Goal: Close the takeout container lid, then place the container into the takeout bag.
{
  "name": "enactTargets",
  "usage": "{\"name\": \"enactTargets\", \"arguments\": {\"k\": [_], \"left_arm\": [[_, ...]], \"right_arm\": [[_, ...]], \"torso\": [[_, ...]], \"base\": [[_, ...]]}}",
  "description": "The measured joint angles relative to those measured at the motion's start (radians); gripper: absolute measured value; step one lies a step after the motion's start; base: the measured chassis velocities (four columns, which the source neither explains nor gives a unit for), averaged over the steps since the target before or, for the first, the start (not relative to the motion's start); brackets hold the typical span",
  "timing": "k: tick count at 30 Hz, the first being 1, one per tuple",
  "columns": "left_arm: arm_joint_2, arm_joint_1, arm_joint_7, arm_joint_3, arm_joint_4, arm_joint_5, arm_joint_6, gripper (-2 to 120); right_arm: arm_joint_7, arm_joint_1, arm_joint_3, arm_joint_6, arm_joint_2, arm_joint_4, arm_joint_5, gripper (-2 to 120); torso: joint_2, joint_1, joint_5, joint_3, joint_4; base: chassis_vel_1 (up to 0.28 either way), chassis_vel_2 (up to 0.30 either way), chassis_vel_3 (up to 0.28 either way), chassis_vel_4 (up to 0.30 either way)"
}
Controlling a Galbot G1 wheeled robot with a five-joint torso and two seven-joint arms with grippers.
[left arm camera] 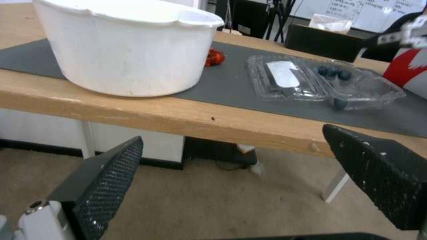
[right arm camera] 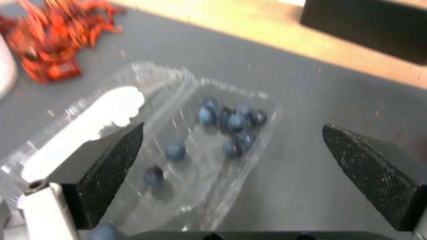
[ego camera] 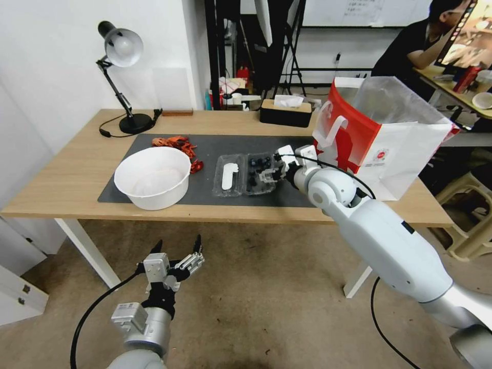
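Note:
The takeout container [ego camera: 259, 174] lies open and flat on the grey mat [ego camera: 205, 148], with dark blue berries loose in its right half. Its lid [ego camera: 228, 175], bearing a white oblong label, lies flat to the left of the berry half. My right gripper [ego camera: 271, 171] hovers open just above the berry half's right edge. In the right wrist view the berries [right arm camera: 231, 123] sit between its spread fingers [right arm camera: 111, 156], and the lid [right arm camera: 98, 123] is beside them. The takeout bag [ego camera: 394, 143] stands open at the table's right end. My left gripper [ego camera: 177, 251] hangs open in front of the table's front edge.
A big white bowl [ego camera: 152, 177] stands on the mat's left part, with a heap of orange-red crayfish [ego camera: 179, 144] behind it. A black tissue box [ego camera: 286, 111] and a desk lamp [ego camera: 123, 77] stand at the back. In the left wrist view the bowl [left arm camera: 129, 46] looms near the table's front edge.

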Motion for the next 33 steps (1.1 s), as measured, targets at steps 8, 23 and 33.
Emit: {"name": "enactTargets", "arguments": {"k": [8, 23, 33], "left_arm": [[-0.002, 0.001, -0.001, 0.003, -0.003, -0.001, -0.006, 100], [0.005, -0.001, -0.002, 0.021, -0.012, -0.022, -0.009, 100], [0.019, -0.019, -0.007, 0.033, -0.001, -0.047, -0.005, 100]], "right_arm": [[-0.008, -0.098, 0.082, 0.122, -0.005, 0.102, -0.019, 100], [-0.147, -0.698, 0.371, 0.64, 0.014, 0.361, -0.246, 100], [-0.177, -0.993, 0.474, 0.862, 0.103, 0.418, -0.371, 100]], "torso": [[0.0, 0.0, 0.0, 0.0, 0.0001], [0.0, 0.0, 0.0001, 0.0, -0.0001], [0.0, 0.0, -0.0001, 0.0, 0.0001]], "base": [[0.0, 0.0, 0.0, 0.0], [0.0, 0.0, 0.0, 0.0], [0.0, 0.0, 0.0, 0.0]]}}
